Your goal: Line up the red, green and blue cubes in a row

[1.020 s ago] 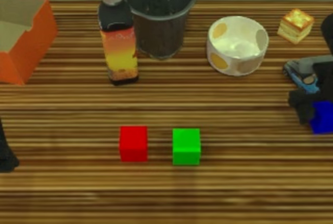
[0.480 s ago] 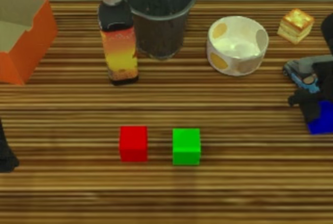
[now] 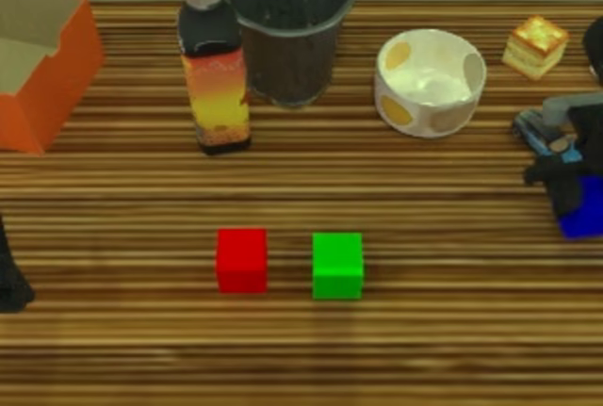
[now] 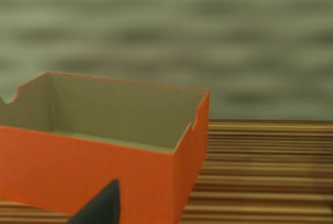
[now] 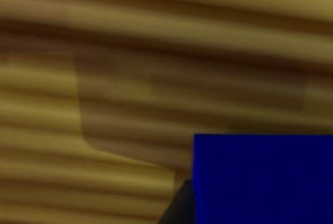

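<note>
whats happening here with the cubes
The right gripper is over the blue cube at the table's right edge, beside a toy car. The red cube and green cube sit side by side mid-table, apart. The left arm is parked at the left edge.

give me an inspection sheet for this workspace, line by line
surface: striped wooden table, bare in front.
job's things: bright red matte cube and bright green matte cube side by side, apart; deep blue matte cube at the right edge, out of line.
clutter: orange open cardboard box, dark sauce bottle, dark round bucket, white bowl with yellow spots, yellow-orange layered block, small blue toy car.
grippers: right hand at the blue cube; left hand parked at the left edge.
cables: nothing seen.
surroundings: blurred grey-green backdrop.
</note>
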You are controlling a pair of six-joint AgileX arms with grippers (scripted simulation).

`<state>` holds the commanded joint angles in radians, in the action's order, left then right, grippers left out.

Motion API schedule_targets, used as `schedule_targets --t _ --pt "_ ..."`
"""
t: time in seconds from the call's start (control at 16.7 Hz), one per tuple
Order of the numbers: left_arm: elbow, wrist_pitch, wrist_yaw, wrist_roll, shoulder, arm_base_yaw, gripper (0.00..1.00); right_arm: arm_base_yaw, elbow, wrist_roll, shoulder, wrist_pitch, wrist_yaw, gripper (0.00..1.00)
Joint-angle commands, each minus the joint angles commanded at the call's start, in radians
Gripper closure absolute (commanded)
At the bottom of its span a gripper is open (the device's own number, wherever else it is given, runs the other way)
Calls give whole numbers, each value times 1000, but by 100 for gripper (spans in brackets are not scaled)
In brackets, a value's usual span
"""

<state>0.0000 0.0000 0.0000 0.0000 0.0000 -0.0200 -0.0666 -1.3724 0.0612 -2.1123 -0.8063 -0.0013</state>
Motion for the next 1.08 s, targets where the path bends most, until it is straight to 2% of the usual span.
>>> schedule_targets --t 0.3,0.72,0.9,1.08 --pt "0 0 0 0 0 0 0 -5 -93 1 76 -179 1 100" --pt "0 0 0 0 0 0 0 -15 -110 -16 88 -202 1 100" --pt "0 0 0 0 0 0 0 -101 -126 -113 82 -219 1 100" --pt "0 0 0 0 0 0 0 -236 -144 -289 80 -244 5 100"
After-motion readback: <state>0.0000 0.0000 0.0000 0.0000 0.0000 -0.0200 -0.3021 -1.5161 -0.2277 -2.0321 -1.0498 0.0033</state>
